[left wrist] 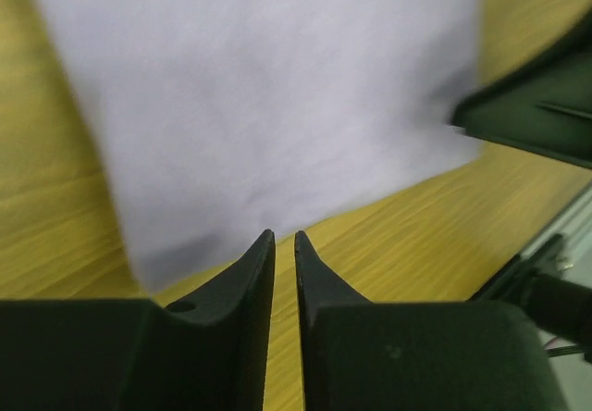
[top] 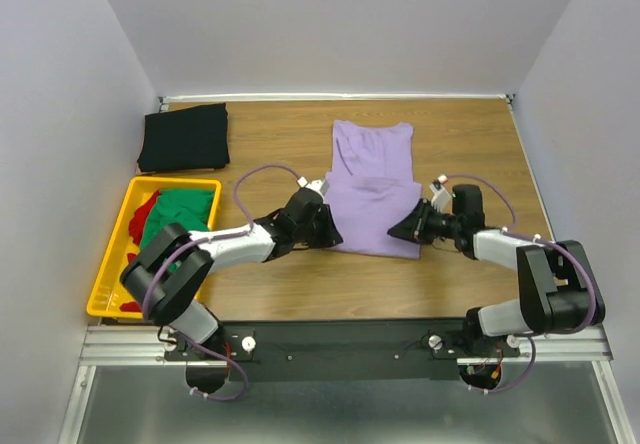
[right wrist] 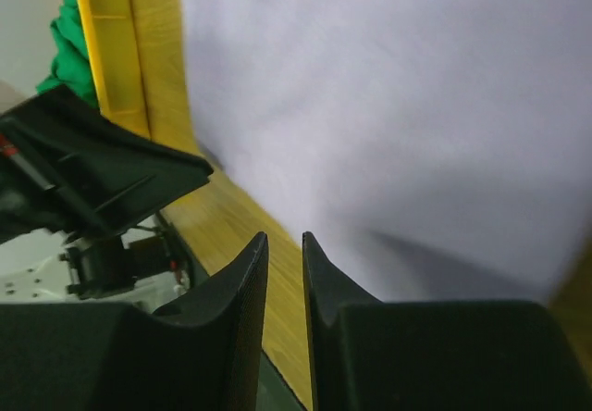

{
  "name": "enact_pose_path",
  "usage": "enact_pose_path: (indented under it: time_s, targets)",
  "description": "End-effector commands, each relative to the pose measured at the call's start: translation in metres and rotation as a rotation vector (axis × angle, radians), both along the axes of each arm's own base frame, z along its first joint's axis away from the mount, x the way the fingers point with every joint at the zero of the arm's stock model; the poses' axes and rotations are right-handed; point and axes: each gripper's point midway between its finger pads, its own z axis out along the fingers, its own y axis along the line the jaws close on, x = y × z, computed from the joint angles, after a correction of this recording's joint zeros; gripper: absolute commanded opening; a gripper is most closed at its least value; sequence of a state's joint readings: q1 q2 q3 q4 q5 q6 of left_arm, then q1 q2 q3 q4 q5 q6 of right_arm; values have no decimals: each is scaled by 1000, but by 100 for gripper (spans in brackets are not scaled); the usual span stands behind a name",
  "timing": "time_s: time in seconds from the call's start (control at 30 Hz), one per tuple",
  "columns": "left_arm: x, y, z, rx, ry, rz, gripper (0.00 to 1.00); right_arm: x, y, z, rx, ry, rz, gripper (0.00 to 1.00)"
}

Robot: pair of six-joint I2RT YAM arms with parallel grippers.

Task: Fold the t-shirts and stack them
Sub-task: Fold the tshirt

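The lavender t-shirt [top: 372,189] lies partly folded on the middle of the table, its lower part doubled up over the body. My left gripper [top: 330,232] sits low at its near left corner and my right gripper [top: 397,230] at its near right corner. In the left wrist view the jaws [left wrist: 284,235] are shut and empty just short of the shirt's edge [left wrist: 277,105]. In the right wrist view the jaws [right wrist: 284,237] are slightly open and empty at the shirt's edge [right wrist: 398,105]. A folded black t-shirt [top: 185,136] lies at the back left. The green t-shirt [top: 182,212] and red t-shirt [top: 146,214] lie in the crate.
The yellow plastic crate [top: 108,269] stands at the left edge of the table and shows in the right wrist view [right wrist: 106,41]. Grey walls close in the table on the left, back and right. The metal rail [top: 340,339] with the arm bases runs along the near edge.
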State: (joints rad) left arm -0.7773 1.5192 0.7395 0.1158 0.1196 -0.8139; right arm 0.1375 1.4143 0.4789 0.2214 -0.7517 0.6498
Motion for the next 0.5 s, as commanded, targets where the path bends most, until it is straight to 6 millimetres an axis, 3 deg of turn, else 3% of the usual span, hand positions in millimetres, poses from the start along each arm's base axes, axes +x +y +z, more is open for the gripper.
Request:
enact_pose_path:
  time_s: [0.0, 0.13, 0.2, 0.23, 0.3, 0.47]
  targets:
    - [-21, 6, -42, -42, 167, -9, 19, -27, -14, -16, 149, 113, -45, 28]
    - [-29, 17, -59, -35, 227, 32, 18, -41, -42, -48, 189, 251, -156, 27]
    - [-32, 25, -63, -46, 245, 52, 17, -46, -47, -59, 192, 299, -188, 27]
    - [-32, 25, -56, -81, 238, 59, 17, -46, -49, -60, 196, 300, -195, 27]
    - [-31, 31, -52, -97, 230, 78, 16, -45, -47, -51, 213, 264, -170, 28]
    - [-24, 34, -13, -157, 112, 90, 17, -33, -43, 2, 233, 50, -101, 38]
